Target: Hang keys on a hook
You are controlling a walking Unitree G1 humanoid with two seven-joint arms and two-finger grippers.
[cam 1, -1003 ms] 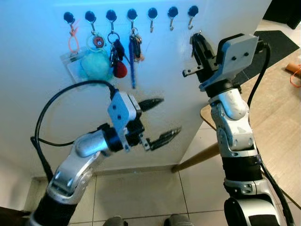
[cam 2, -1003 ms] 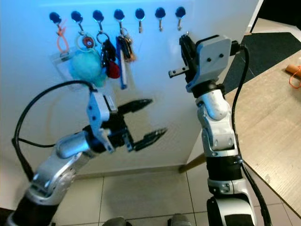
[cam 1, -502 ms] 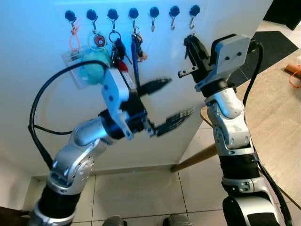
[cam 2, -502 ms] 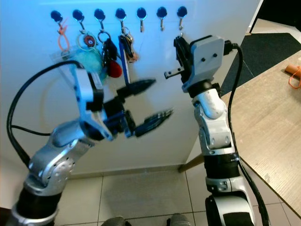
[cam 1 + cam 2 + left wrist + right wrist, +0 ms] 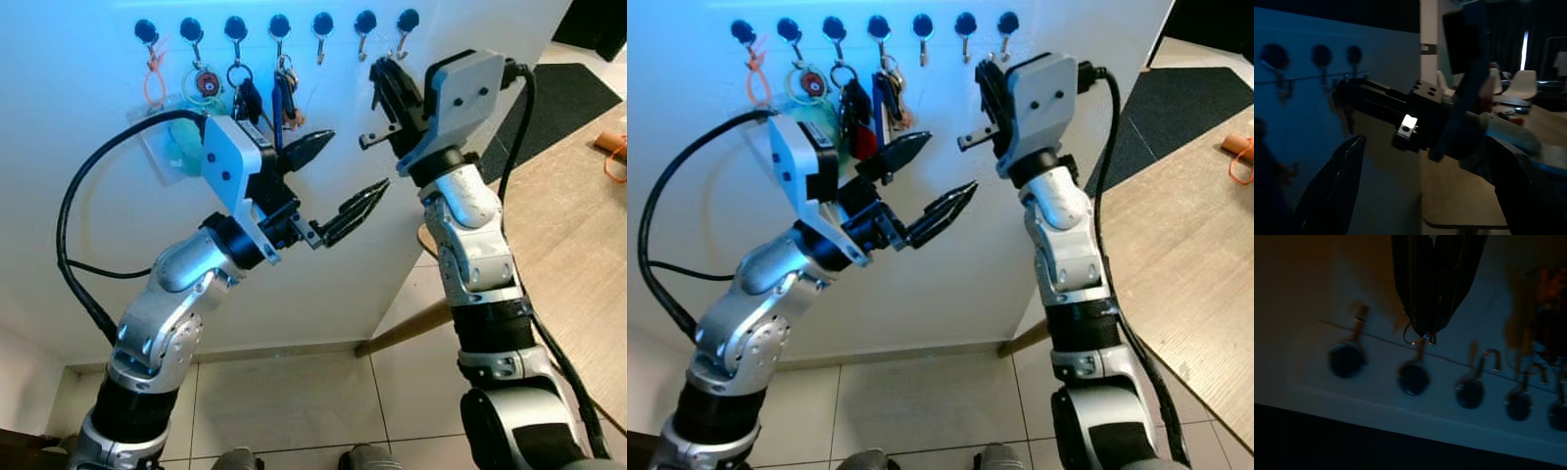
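The right gripper (image 5: 382, 83) was raised against the white wall (image 5: 88, 255), just under the row of black-knobbed hooks (image 5: 1413, 377). In the right wrist view its two black fingers were pressed together with no gap between them, and a thin metal ring (image 5: 1411, 337) stuck out from their tips, right beside the wire of one bare hook. I took that ring for the key ring; the keys themselves were hidden behind the fingers, so I could not say how many hung from it.

Judgement on handling: a key set is light, hard and rigid piece by piece, but loose as a bunch, so it swings and turns on its ring. Smooth metal slips between hard pads. The ring is the place to hold, pinched at one side so that the open loop stays free to pass over the hook's upturned end. It is not fragile; a drop would cost only a retrieval from the tiled floor (image 5: 294, 401).

The left gripper (image 5: 333, 186) was held out in front of the wall, below the hooks, fingers spread wide, holding nothing and touching nothing. Just beside its upper finger hung the bunches already on the hooks: a dark key bunch (image 5: 282, 98), a red fob, a teal pom-pom (image 5: 181, 147), a badge (image 5: 204, 84) and an orange cord (image 5: 152, 78).
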